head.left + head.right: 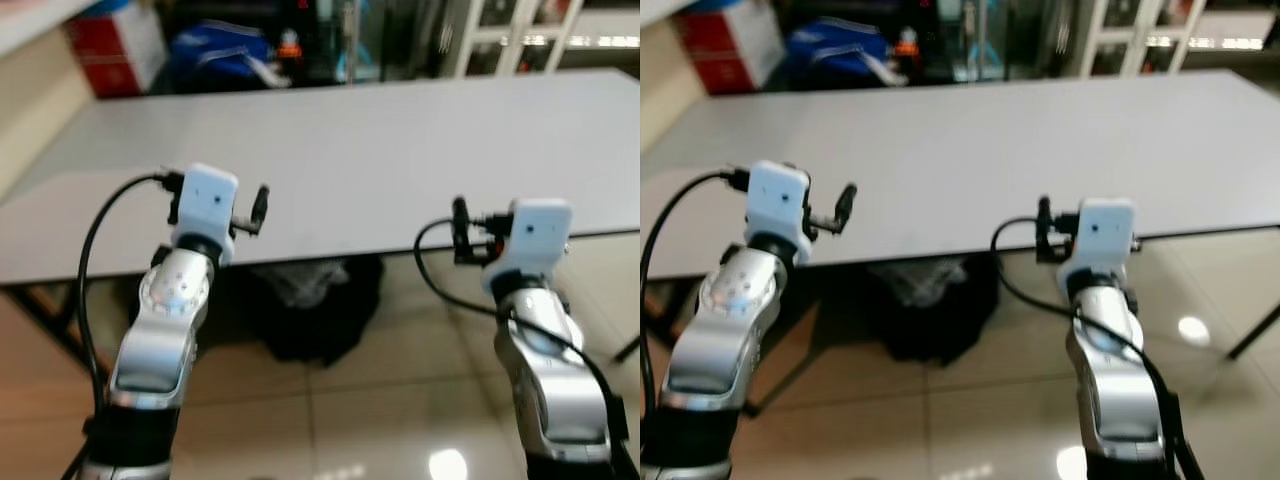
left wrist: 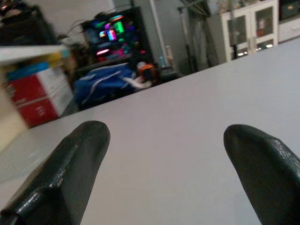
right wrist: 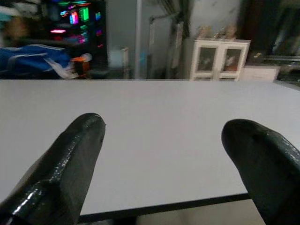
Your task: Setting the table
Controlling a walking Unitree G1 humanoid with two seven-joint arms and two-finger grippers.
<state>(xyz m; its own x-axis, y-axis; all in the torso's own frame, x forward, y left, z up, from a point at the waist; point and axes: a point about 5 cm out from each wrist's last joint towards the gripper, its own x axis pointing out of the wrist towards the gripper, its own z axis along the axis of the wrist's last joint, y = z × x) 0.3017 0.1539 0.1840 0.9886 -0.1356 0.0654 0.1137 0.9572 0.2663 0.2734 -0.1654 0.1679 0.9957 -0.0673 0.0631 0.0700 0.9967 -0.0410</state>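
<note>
A long pale grey table (image 1: 350, 140) stretches across in front of me, its top a plain flat surface. Both silver arms are raised at its near edge, the left arm (image 1: 190, 270) at the left part and the right arm (image 1: 530, 290) at the right part. In the left wrist view my left gripper (image 2: 164, 136) is open, its two black fingers (image 2: 79, 154) wide apart well above the tabletop, holding nothing. My right gripper (image 3: 163, 126) is likewise open over the table's near edge, with nothing between its fingers (image 3: 75, 154).
A black bag (image 1: 310, 310) lies on the tiled floor under the table. Beyond the far edge are a red box (image 1: 115, 45), a blue bag (image 1: 220, 50) and a white glass-door cabinet (image 1: 510, 35). A table leg (image 1: 50, 320) slants at the left.
</note>
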